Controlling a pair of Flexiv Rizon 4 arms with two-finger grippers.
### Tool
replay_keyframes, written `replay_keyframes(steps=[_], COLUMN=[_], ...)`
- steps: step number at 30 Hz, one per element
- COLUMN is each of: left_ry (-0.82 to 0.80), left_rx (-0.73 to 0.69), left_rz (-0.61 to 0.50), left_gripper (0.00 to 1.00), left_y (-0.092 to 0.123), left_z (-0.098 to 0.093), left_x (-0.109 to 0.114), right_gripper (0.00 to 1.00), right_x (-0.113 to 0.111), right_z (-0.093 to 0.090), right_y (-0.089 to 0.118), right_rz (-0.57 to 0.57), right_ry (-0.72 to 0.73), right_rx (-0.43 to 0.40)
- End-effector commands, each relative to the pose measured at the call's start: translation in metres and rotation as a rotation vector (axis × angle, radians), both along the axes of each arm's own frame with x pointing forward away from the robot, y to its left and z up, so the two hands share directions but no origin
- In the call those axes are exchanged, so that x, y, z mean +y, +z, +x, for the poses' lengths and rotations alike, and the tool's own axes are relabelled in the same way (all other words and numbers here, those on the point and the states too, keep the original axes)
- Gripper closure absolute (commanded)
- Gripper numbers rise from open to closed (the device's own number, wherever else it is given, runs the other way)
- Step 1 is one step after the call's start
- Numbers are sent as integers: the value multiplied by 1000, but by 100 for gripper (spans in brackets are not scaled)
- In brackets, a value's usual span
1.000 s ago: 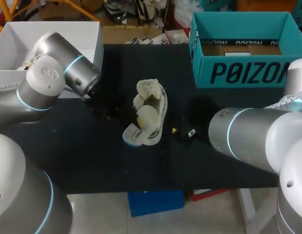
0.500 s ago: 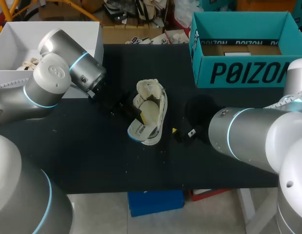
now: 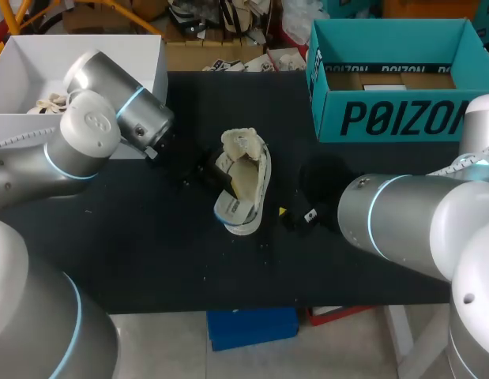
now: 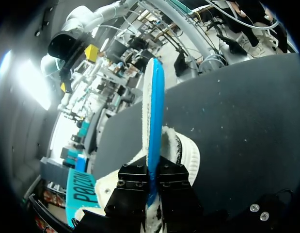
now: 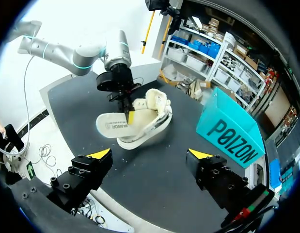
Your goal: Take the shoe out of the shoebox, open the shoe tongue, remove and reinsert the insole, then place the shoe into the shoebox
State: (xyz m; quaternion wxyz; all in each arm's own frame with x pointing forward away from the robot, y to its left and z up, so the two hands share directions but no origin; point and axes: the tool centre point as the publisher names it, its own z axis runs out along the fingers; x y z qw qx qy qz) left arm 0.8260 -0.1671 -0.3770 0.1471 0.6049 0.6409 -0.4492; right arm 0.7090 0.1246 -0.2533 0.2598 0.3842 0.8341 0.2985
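Black table (image 3: 149, 260). Teal shoebox (image 3: 394, 79) at far right, no shoe in it. White shoe (image 3: 250, 178) mid-table, tipped so the opening faces the left gripper (image 4: 150, 182). Insole (image 4: 153, 111) partly out, pinched edgewise between its closed fingers. Right gripper (image 5: 150, 155) spread wide, empty, near shoe, probably ready to steady it.

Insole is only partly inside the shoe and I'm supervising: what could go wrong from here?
1. The shoe lies unheld; the right gripper is open and apart from it, so pushing could slide it.
2. The left gripper pinches the insole by its edge; it might buckle or slip.
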Motion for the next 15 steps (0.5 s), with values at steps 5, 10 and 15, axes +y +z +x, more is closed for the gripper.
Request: replay_keyframes(steps=[5, 10, 15], left_ry=[16, 12, 4], left_rx=[-5, -10, -18], left_rz=[10, 2, -7], left_gripper=[74, 69, 68], left_y=[2, 9, 16], left_z=[0, -6, -13], left_x=[-4, -4, 0], right_gripper=[0, 0, 0], right_x=[-3, -3, -3], right_z=[-8, -8, -8], right_y=[-1, -1, -1], right_rz=[7, 7, 7], right_ry=[0, 0, 0], right_rx=[-14, -14, -14])
